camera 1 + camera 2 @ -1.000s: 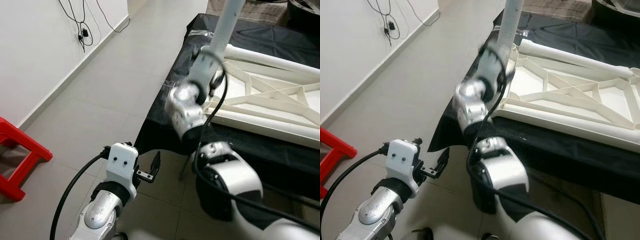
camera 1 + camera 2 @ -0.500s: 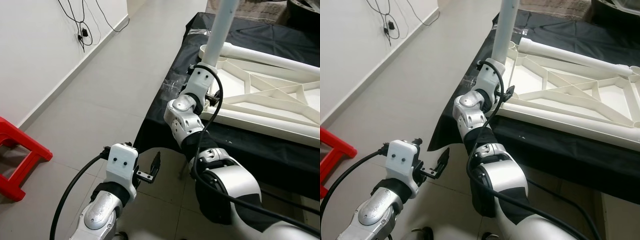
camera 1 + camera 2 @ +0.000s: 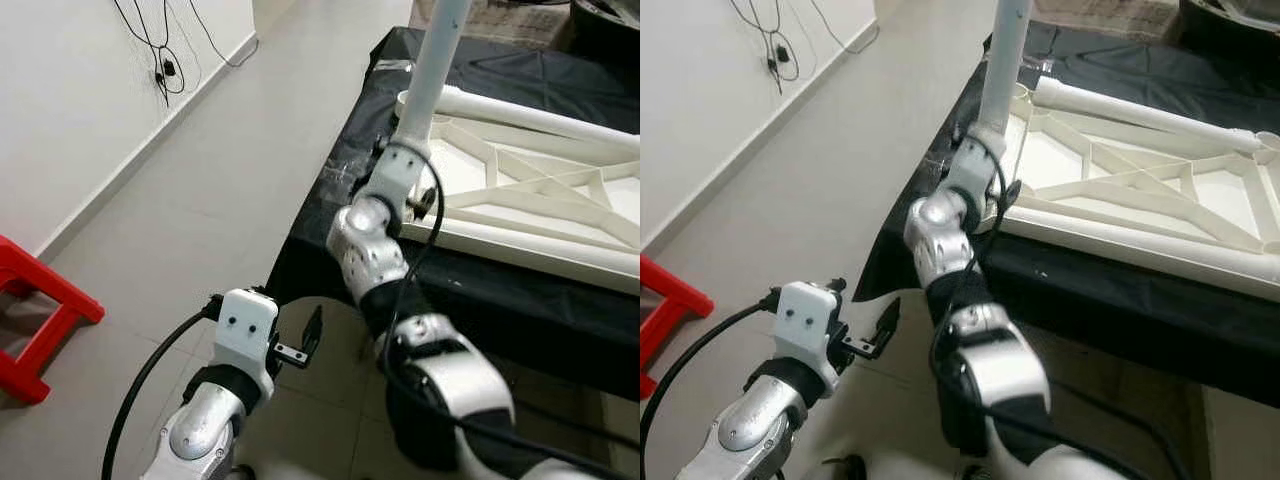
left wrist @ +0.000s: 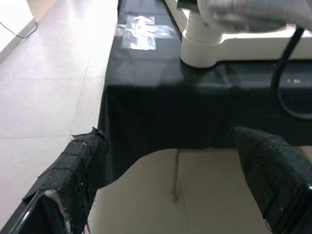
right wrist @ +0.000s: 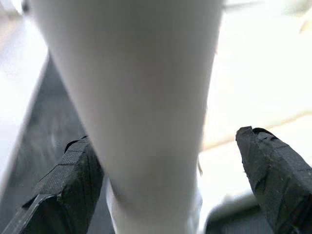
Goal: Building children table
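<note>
A white children's table (image 3: pixel 530 200) lies upside down on a black-covered bench (image 3: pixel 330 250). One white leg (image 3: pixel 435 60) stands upright in its near left corner socket (image 4: pixel 202 46). A second white leg (image 3: pixel 540 110) lies along the far side of the frame. My right arm (image 3: pixel 375 225) reaches up to the upright leg. My right gripper (image 5: pixel 165 190) is open, and its black fingers (image 5: pixel 265 170) straddle the leg (image 5: pixel 141 87), with a gap on one side. My left gripper (image 4: pixel 175 195) hangs open and holds nothing, a little above bench-top height before the bench edge.
A red plastic stool (image 3: pixel 40 320) stands on the tiled floor at the left. Black cables (image 3: pixel 165 65) hang down the white wall. A patch of clear tape (image 4: pixel 144 31) lies on the black cloth near the corner. A thin bench leg (image 4: pixel 174 175) stands under the cloth.
My right arm has shifted at the upright leg, and its wrist now sits lower against it. The left arm has stayed where it was.
</note>
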